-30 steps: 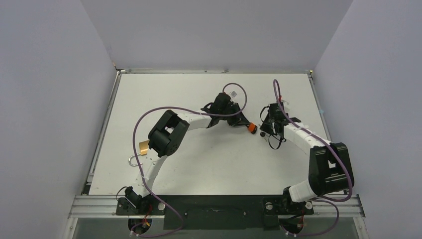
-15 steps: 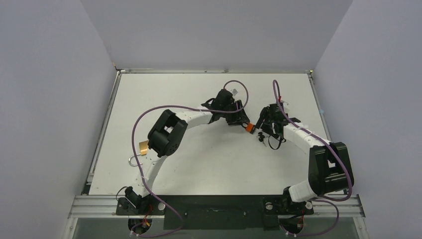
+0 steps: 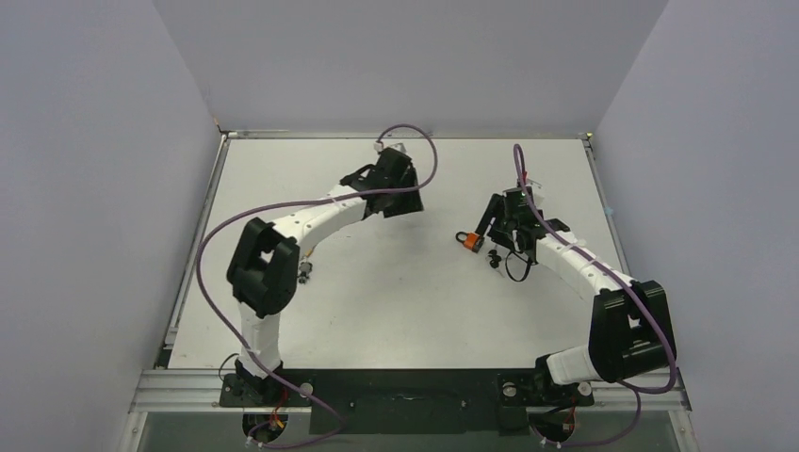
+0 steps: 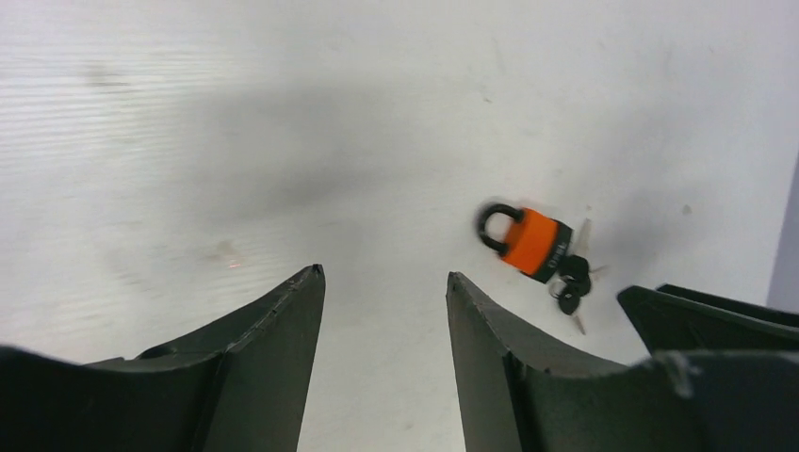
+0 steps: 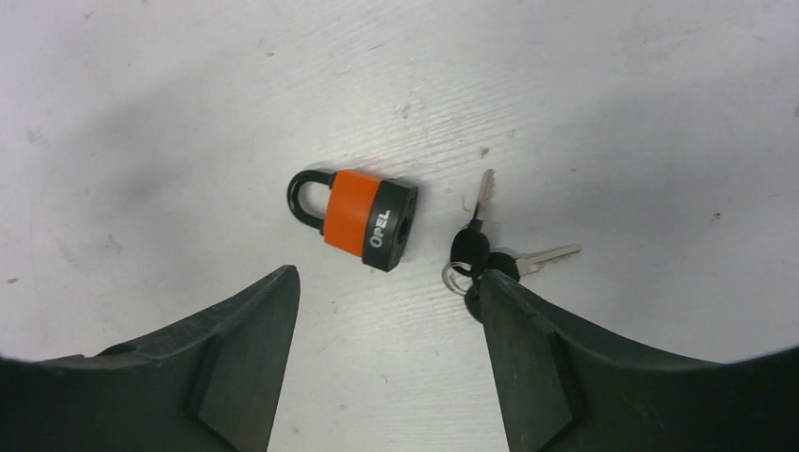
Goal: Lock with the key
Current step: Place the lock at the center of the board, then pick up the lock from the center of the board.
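The padlock (image 5: 363, 221) is lying flat on the white table (image 3: 377, 311), right of centre in the overhead view. It's got an orange body, a black band at the keyhole end with "OPEL" on it, and a black shackle that looks pushed in on both legs. The keys (image 5: 481, 254) are on a little ring just beside that black end. There's a small gap between them and the lock, so they aren't touching and nothing's in the keyhole. There are three black heads, with one blade pointing away from me and another off to the side.

My right gripper (image 5: 386, 278) is above all this with its fingers spread wide and nothing in them. On the wrist cam the lock sits between the two fingers (image 5: 245, 358) and the key ring is right up against the other one.

My left gripper (image 4: 384, 278) is parted too, though not as wide, and it's empty. It's further left over bare table, well apart from the lock, which shows off to the right on its cam and a bit blurry.

There's also a small dark thing (image 3: 303, 273) beside my left arm's elbow, too tiny to make out.
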`<state>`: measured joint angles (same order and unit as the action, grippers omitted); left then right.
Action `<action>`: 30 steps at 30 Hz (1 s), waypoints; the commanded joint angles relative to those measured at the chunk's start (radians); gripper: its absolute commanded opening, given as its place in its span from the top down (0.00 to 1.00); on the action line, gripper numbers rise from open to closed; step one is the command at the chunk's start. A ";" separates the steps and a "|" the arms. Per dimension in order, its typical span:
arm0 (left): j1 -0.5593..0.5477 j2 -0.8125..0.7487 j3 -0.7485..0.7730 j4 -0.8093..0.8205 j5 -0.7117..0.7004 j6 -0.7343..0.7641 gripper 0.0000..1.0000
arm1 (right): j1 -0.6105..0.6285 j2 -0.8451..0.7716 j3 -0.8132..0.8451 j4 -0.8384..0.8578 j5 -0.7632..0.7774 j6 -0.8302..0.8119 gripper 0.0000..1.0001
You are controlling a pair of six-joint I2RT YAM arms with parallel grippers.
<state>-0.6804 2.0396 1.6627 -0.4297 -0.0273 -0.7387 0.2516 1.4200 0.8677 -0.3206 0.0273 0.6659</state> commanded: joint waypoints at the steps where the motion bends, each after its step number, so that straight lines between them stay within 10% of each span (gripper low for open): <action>1: 0.147 -0.227 -0.180 -0.089 -0.224 0.016 0.52 | 0.050 -0.052 0.046 0.002 0.018 -0.015 0.34; 18: 0.490 -0.602 -0.627 -0.192 -0.368 -0.016 0.51 | 0.160 0.004 0.039 0.074 -0.019 -0.003 0.34; 30: 0.526 -0.449 -0.605 -0.092 -0.210 0.001 0.53 | 0.159 0.020 0.039 0.091 -0.061 -0.013 0.35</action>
<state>-0.1558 1.5547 1.0164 -0.5751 -0.2695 -0.7124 0.4068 1.4384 0.8822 -0.2779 -0.0277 0.6624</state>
